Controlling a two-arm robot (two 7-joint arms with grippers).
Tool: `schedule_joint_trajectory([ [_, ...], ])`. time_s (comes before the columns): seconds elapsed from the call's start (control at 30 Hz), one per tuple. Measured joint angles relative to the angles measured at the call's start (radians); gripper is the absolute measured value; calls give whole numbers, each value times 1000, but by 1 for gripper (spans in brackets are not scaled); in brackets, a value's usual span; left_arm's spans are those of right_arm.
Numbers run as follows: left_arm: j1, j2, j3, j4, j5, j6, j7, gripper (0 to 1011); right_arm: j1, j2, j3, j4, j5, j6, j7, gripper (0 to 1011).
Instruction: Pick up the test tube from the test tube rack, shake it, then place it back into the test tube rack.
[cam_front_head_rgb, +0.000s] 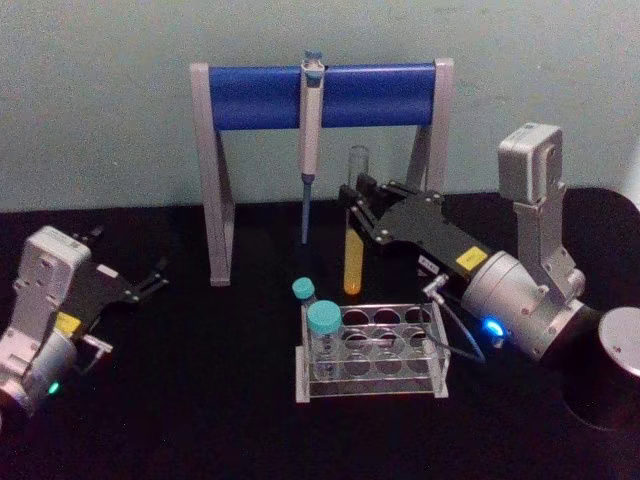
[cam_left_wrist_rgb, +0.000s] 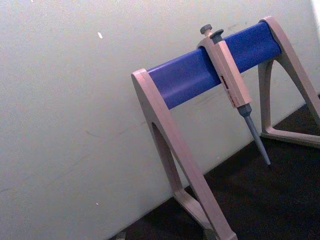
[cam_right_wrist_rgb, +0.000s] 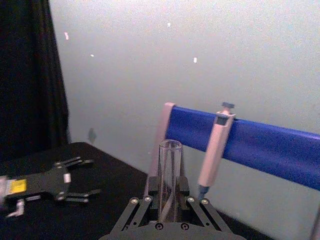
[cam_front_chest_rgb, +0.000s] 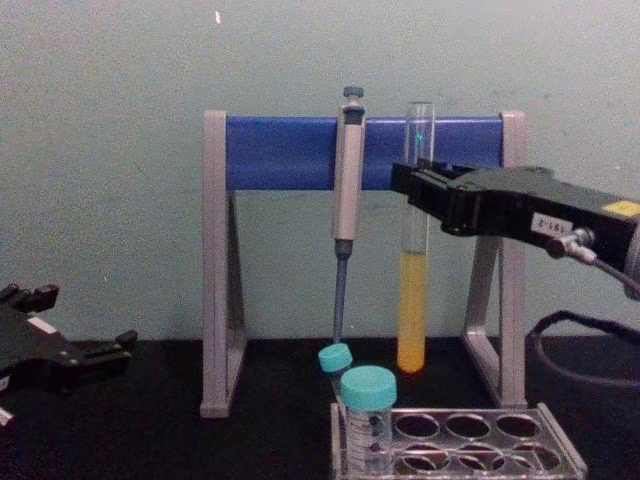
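Observation:
My right gripper (cam_front_head_rgb: 356, 203) is shut on the test tube (cam_front_head_rgb: 352, 262), a tall clear tube with yellow liquid in its lower part. The tube hangs upright in the air, its round bottom above and just behind the test tube rack (cam_front_head_rgb: 372, 390). In the chest view the test tube (cam_front_chest_rgb: 412, 310) is clear of the rack (cam_front_chest_rgb: 560, 455), and the right gripper (cam_front_chest_rgb: 410, 187) grips it near the top. In the right wrist view the open mouth of the tube (cam_right_wrist_rgb: 169, 165) rises between the fingers (cam_right_wrist_rgb: 154, 184). My left gripper (cam_front_head_rgb: 157, 280) rests open at the table's left side.
A grey-and-blue pipette stand (cam_front_head_rgb: 320, 95) stands behind the rack with a pipette (cam_front_head_rgb: 310, 130) hanging from its bar, close to the left of the tube. Two teal-capped tubes (cam_front_head_rgb: 323, 322) sit in the rack's left end. The wall is close behind.

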Motion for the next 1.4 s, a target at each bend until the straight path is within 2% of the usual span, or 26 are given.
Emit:
schedule_joint_trajectory([
  [0.2,0,0,0,0,0,0,0,1001,17,-7,13,25,-12,-8,-17,229],
  [0.6,0,0,0,0,0,0,0,1001,5,-1,42,19,-24,-9,-31,229],
  [0.93,0,0,0,0,0,0,0,1001,-64,28,68,-56,-23,8,-36,228],
  [1.2,0,0,0,0,0,0,0,1001,-96,33,46,-92,-2,19,-7,229],
  [1.4,0,0,0,0,0,0,0,1001,-64,16,17,-69,3,7,9,229],
])
